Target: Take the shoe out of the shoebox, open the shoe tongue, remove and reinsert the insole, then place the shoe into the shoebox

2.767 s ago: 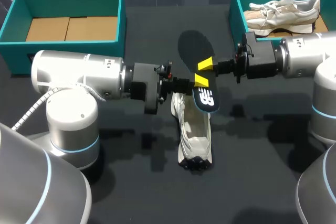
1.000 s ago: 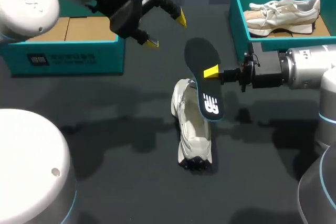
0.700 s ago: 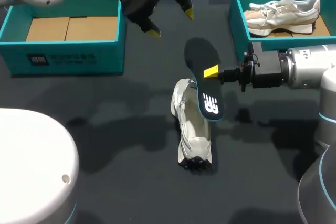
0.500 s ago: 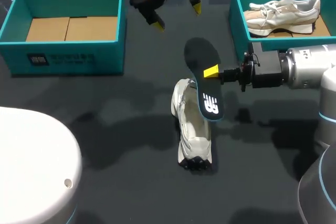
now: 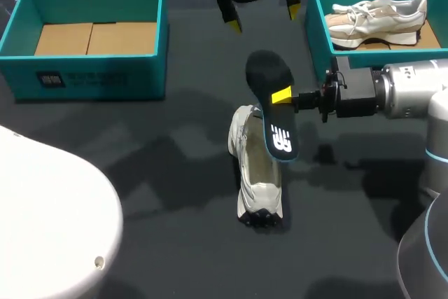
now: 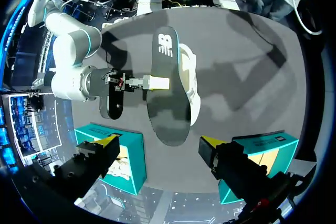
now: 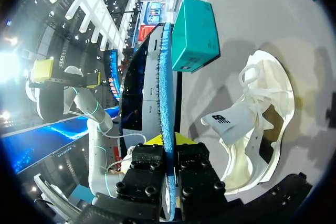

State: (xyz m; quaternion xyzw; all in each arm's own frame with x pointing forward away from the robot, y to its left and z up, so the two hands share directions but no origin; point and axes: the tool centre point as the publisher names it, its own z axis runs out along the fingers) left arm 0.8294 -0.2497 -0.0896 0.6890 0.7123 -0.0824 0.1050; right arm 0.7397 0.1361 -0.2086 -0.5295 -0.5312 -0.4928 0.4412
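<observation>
Held insole point(image 5: 264, 75) hangs over shoe point(image 5: 257, 180); second shoe point(image 5: 374, 17) occupies shoebox point(image 5: 316, 26)

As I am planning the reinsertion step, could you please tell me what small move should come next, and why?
Probably lower the left gripper toward the shoe to steady it. The right gripper is shut on the insole, which hangs tilted over the shoe's opening, while the shoe lies unheld on the table and the left gripper is open, empty and well beyond it.

A robotics lab: robot arms point(image 5: 406, 99) over a dark table point(image 5: 175, 243) with teal shoeboxes point(image 5: 91, 75).
</observation>
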